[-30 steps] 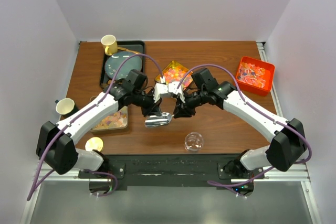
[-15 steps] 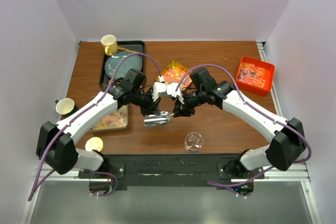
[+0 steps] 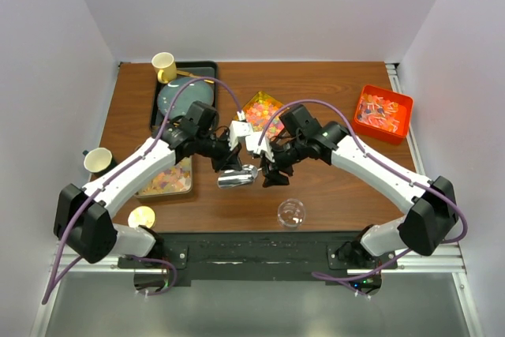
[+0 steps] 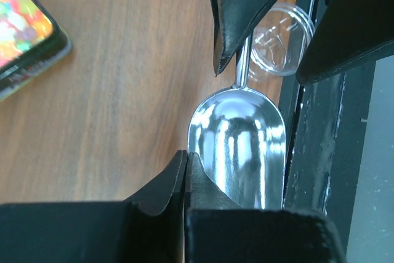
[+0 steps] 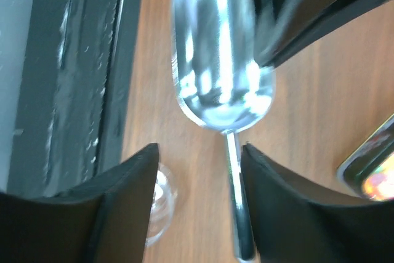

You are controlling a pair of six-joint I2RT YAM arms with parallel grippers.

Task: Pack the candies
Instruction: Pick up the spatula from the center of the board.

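Brown wooden surface (image 3: 339, 92) carries everything, and the two arms meet over its middle. The left hand (image 4: 186, 163) is clenched tight, its tips pinching the rim of the bowl of a shiny metal scoop (image 4: 240, 146). The scoop's bowl looks empty. The right hand (image 5: 200, 158) is released, its fingers spread to either side of the scoop's thin handle.

A small clear glass jar (image 3: 291, 212) stands just beside the scoop, toward the near edge, in front of both hands.

The bright multicolour candies (image 3: 264, 106) lie in a dark-rimmed tray (image 4: 46, 56) just behind the hands. The pastel candies (image 3: 167, 181) fill a clear tray on the left, partly covered by the left forearm. The red-and-white candies (image 3: 382, 110) sit in an orange plastic bin (image 3: 390, 94) at the far right, well apart from the scoop.

A black tray (image 3: 197, 63) at the far left holds a blue-green round plate (image 3: 183, 99) and a yellow cup (image 3: 163, 65). A paper cup (image 3: 98, 160) stands at the left edge, and a gold round lid (image 3: 142, 216) lies near the left arm's base.
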